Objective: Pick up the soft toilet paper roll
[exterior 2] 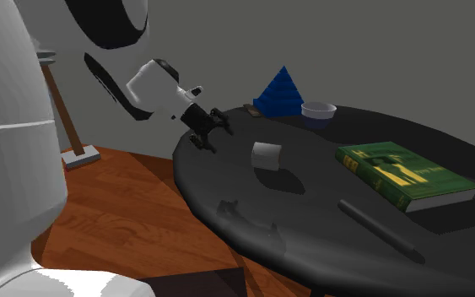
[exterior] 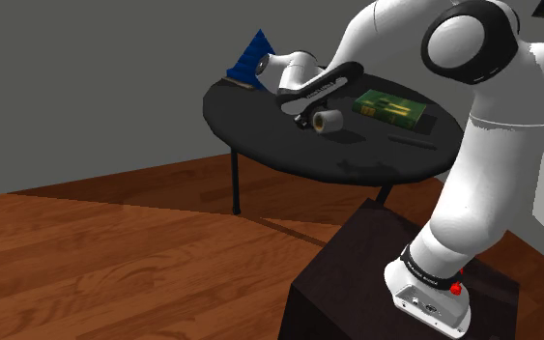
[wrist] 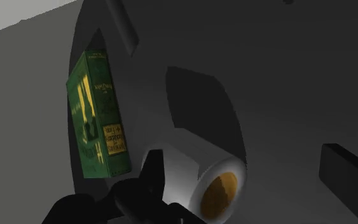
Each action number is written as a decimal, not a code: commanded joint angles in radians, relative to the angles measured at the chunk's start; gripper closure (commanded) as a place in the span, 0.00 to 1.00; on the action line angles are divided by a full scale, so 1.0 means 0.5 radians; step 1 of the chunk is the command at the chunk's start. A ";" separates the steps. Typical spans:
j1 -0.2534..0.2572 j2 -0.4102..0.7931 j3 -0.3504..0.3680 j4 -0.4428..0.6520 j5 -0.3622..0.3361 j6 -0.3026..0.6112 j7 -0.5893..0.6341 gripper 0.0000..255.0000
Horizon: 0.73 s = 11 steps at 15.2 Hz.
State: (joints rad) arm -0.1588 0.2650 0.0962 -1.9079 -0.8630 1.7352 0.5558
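Note:
The toilet paper roll (exterior: 328, 120) is pale grey with a brown core and lies on its side near the middle of the round black table (exterior: 260, 130). In the second exterior view the roll (exterior 2: 267, 155) rests a short way to the right of my gripper (exterior 2: 206, 131), which hovers over the table's edge with its fingers spread and nothing in them. My gripper (exterior: 301, 118) sits just to the left of the roll in the shoulder view. Seen from the wrist, the roll (wrist: 193, 168) lies just beyond the open fingers of the gripper (wrist: 244, 172), unclasped.
A green book (exterior 2: 404, 173) lies beyond the roll, with a dark pen (exterior 2: 379, 228) next to it near the table's rim. A blue pyramid (exterior 2: 279, 91) and a small white bowl (exterior 2: 318, 110) stand at the far edge. My dark stand (exterior: 376, 280) sits on the wooden floor.

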 commanded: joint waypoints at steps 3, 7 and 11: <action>0.022 0.290 -0.083 0.271 -0.227 -0.108 0.110 0.00; 0.042 0.598 -0.188 0.609 -0.415 -0.219 0.155 0.00; 0.050 0.798 -0.255 0.830 -0.508 -0.273 0.169 0.00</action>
State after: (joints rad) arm -0.1337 0.6477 -0.0259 -1.5079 -1.1091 1.6005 0.6368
